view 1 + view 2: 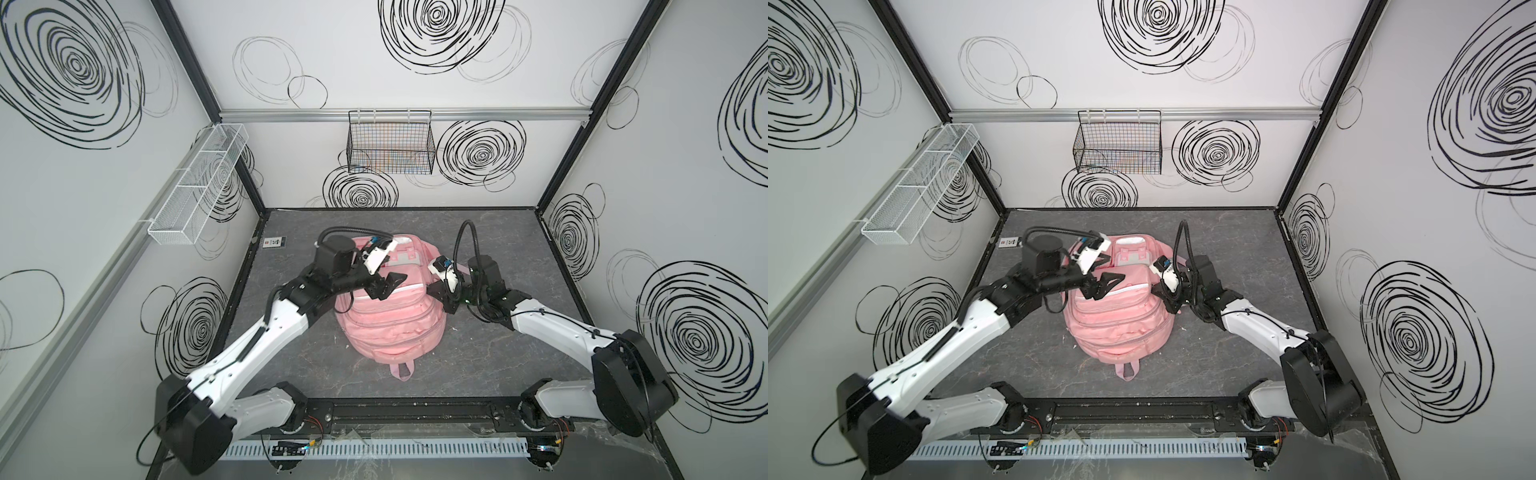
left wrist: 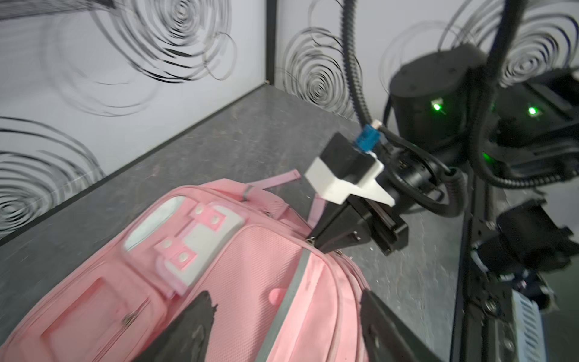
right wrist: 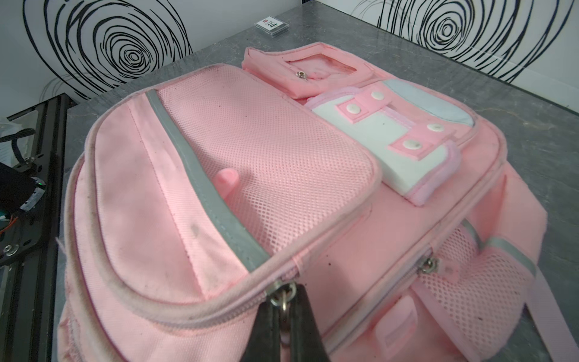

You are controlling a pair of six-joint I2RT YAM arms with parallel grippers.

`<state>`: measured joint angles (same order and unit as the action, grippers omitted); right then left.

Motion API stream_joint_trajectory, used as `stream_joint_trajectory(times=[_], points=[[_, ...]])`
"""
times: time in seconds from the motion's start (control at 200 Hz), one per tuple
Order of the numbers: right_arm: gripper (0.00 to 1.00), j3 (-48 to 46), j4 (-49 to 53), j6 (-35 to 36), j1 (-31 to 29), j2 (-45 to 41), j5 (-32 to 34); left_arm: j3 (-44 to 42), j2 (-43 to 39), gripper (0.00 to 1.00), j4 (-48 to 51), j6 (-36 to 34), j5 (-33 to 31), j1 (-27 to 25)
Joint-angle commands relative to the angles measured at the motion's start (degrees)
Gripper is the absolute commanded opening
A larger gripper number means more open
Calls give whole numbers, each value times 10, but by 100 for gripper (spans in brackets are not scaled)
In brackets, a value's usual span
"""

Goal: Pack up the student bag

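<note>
- Centrally on the grey tabletop (image 1: pixel 490 357), the student bag (image 1: pixel 390 328) is laid on its back, front pockets facing up, its carry loop (image 1: pixel 403 371) lying on the near side.
- The left gripper (image 2: pixel 286 310) is seen spread wide just above the mesh front pocket (image 3: pixel 266 150); nothing is held by it.
- The right gripper (image 3: pixel 283 316) is pinched closed on a metal zipper pull (image 3: pixel 283 294) at the bag's side edge.

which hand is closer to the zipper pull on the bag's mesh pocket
Right. The right hand is shut on the zipper pull at the pocket's edge; the left hand hangs open above the student bag, clear of the pull.
</note>
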<state>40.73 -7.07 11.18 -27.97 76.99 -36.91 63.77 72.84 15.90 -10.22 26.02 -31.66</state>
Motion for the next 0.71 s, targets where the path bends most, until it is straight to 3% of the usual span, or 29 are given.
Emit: stream_joint_trajectory(times=[0.0, 0.135, 0.365, 0.475, 0.555, 0.66, 0.7], points=[[0, 23, -60, 36, 2, 5, -49, 66, 85, 70, 101, -103, 82, -2], [0, 22, -61, 40, 3, 15, -56, 107, 161, 70, 143, -113, 137, -1], [0, 17, -68, 47, 8, 13, -60, 140, 237, 67, 217, -151, 179, 9], [0, 22, -65, 48, 13, 13, -69, 144, 253, 63, 213, -139, 166, 20], [0, 20, -67, 48, 16, 11, -71, 150, 262, 54, 222, -144, 178, 28], [0, 18, -71, 48, 19, 11, -74, 162, 275, 20, 235, -148, 219, 35], [0, 19, -71, 47, 21, 13, -73, 167, 282, 12, 245, -153, 234, 35]])
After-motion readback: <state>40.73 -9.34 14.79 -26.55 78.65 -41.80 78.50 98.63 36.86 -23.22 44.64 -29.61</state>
